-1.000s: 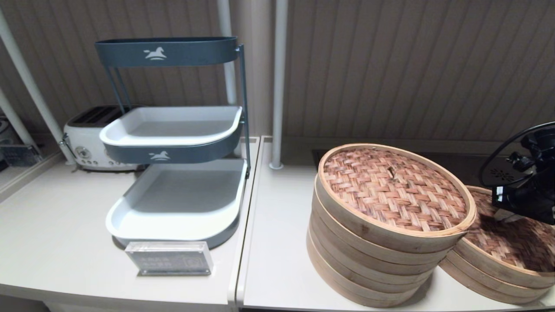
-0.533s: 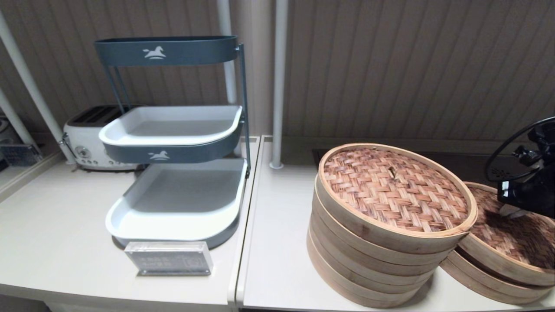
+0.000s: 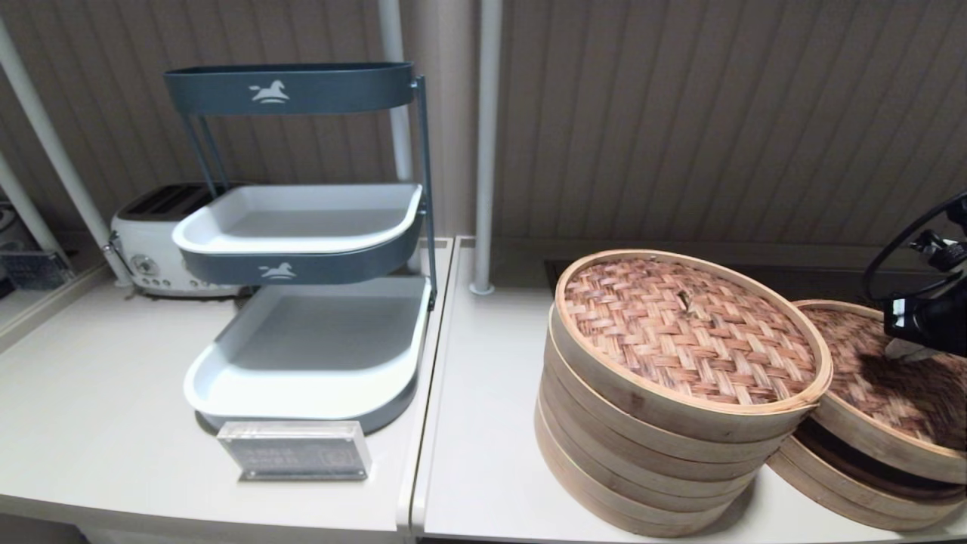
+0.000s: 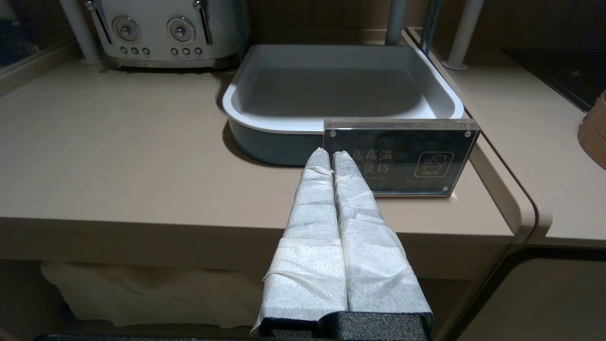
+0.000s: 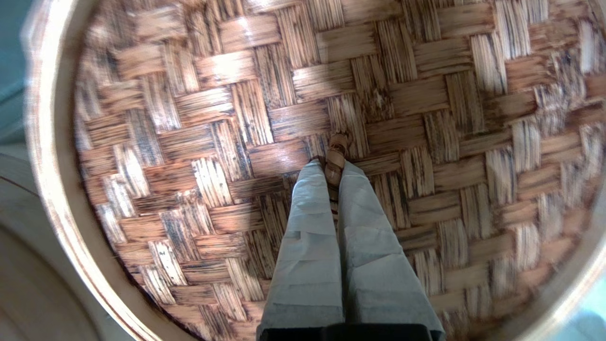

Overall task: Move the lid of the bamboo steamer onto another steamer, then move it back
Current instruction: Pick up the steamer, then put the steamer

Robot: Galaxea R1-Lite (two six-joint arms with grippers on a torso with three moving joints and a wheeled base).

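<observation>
Beige countertop [image 3: 491,453] bearing toaster [image 3: 155,242], tray rack [image 3: 302,249], sign [image 3: 295,451], tall steamer [image 3: 665,453] (low steamer [image 3: 854,491] apparently beside).

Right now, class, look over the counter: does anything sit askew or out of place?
Yes. The bamboo steamer lid on the right is tilted, its near edge raised off the low steamer base so a dark gap shows. The right hand is shut on its centre loop handle, so it is mid-lift, not a fault. Nothing looks spilled or damaged.
</observation>
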